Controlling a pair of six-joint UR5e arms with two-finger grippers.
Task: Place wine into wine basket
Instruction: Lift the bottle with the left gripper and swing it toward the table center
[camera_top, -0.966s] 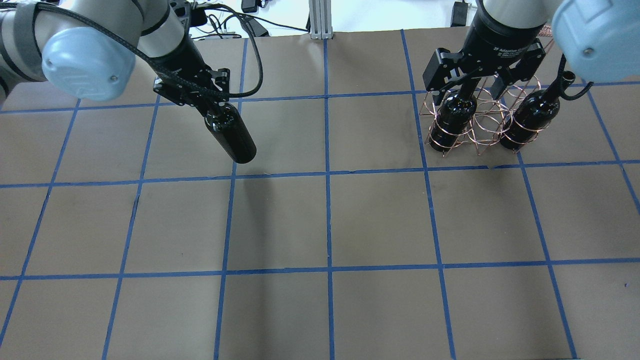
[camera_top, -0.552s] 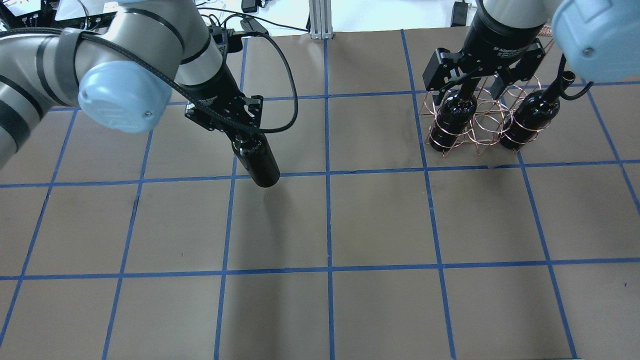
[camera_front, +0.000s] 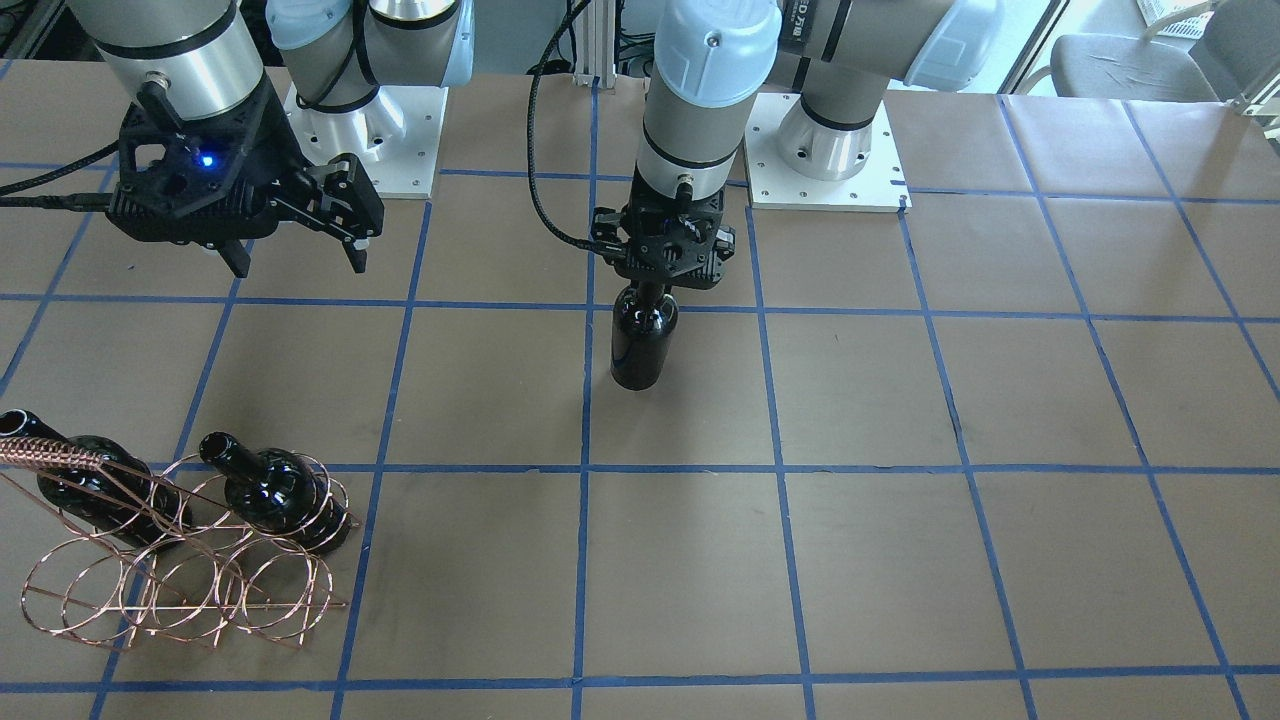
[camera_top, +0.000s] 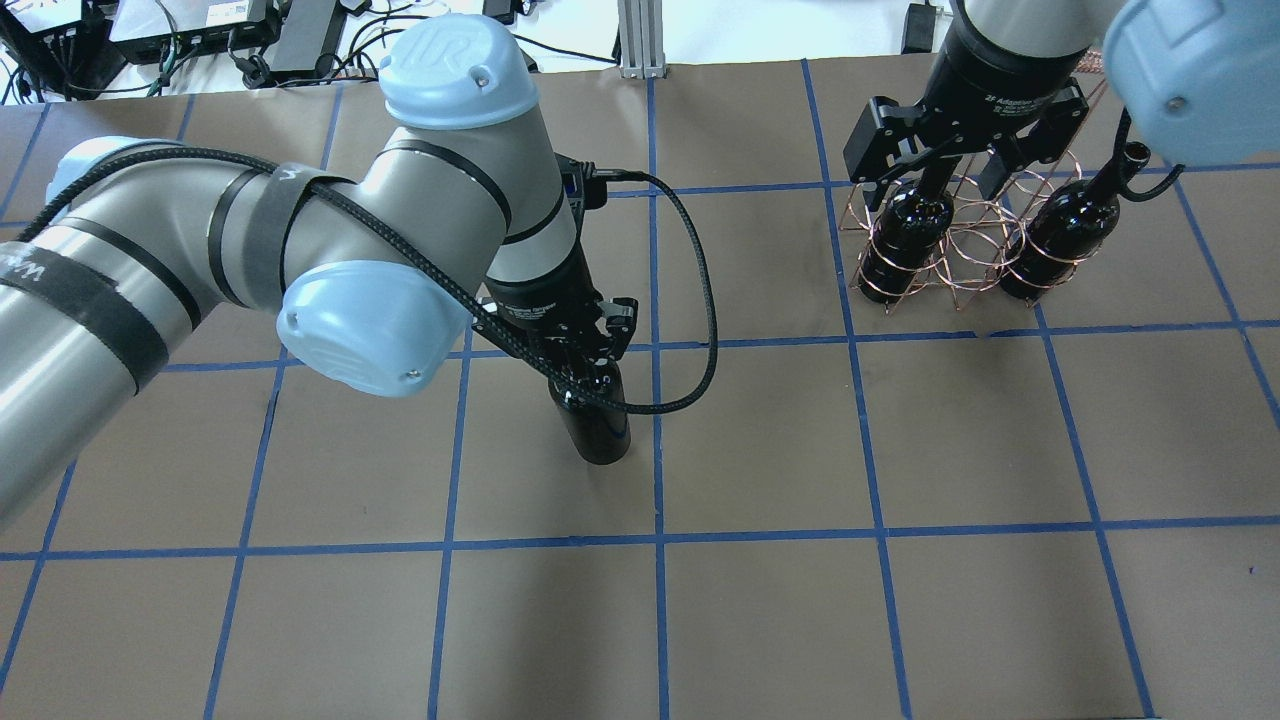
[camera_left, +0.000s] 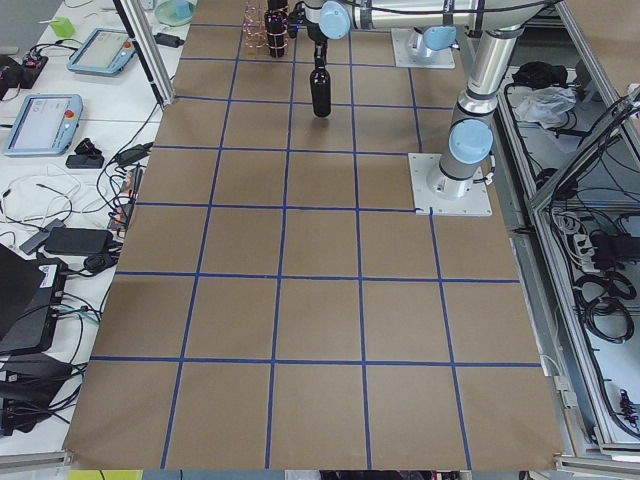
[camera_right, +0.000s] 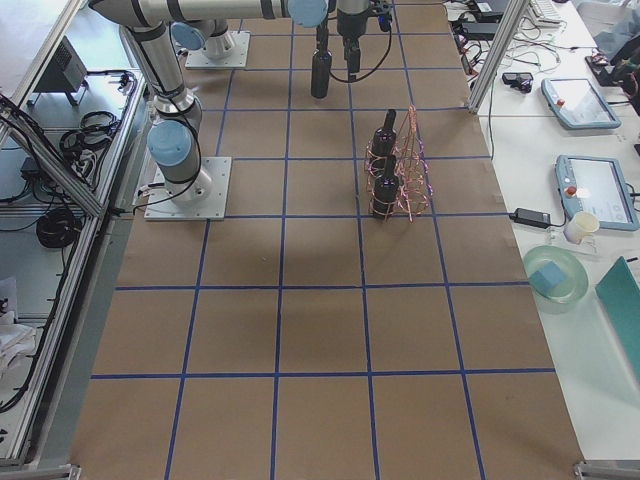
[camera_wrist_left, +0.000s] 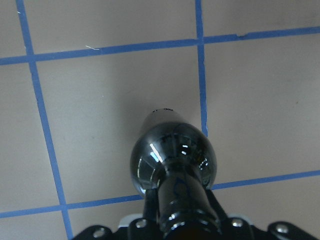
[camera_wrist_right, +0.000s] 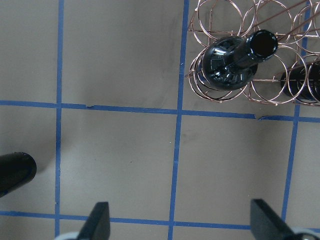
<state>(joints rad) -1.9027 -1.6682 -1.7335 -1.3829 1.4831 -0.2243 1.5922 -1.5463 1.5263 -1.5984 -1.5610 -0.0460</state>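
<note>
My left gripper is shut on the neck of a dark glossy wine bottle, which hangs upright over the table's middle. In the left wrist view the wine bottle fills the lower centre; whether its base touches the paper I cannot tell. The copper wire wine basket stands at the far right with two more dark bottles in it. My right gripper hovers open above bare paper beside the basket, holding nothing.
Brown paper with a blue tape grid covers the table. The arms' white base plates sit at the robot's edge. Cables and power bricks lie beyond the far edge. Side benches hold teach pendants.
My left arm has carried the bottle to the right and toward the robot's side, from the far left squares to near the table's middle. The right gripper and basket have not moved.
</note>
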